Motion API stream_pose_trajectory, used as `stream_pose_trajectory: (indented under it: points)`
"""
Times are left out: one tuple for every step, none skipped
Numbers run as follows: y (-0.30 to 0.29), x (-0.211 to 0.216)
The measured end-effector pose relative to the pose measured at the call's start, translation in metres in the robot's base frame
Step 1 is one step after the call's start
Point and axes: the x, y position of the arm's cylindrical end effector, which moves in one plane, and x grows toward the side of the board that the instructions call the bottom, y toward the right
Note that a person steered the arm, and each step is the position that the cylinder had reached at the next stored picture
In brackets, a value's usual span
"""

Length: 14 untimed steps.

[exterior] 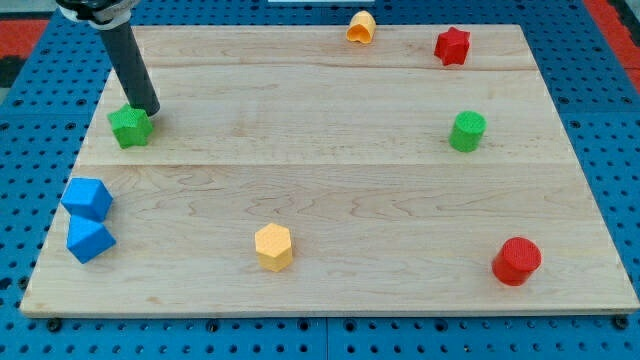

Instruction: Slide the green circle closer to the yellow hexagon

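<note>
Camera view shows no claw, only my tip (148, 110) touching the green star (130, 127) at the bench's (320, 190) ten o'clock. The green circle (466, 131) sits at two o'clock, well apart from the yellow hexagon (273, 246) at six; the slide is not begun.

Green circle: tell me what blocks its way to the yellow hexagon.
Nothing visible. The board between the green circle and the yellow hexagon is bare. My tip sits far off, by the green star.
</note>
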Motion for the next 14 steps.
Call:
stream_pose_trajectory:
  points:
    - [-0.007, 0.051]
    - [0.023, 0.077]
    - [0.152, 0.050]
    - [0.280, 0.024]
    - [0.367, -0.023]
    - [0.395, -0.035]
    - [0.437, -0.006]
    - [0.386, 0.028]
    - [0.350, 0.034]
    - [0.338, 0.052]
    - [0.383, 0.043]
    - [0.420, 0.074]
    - [0.382, 0.090]
    - [0.323, 0.076]
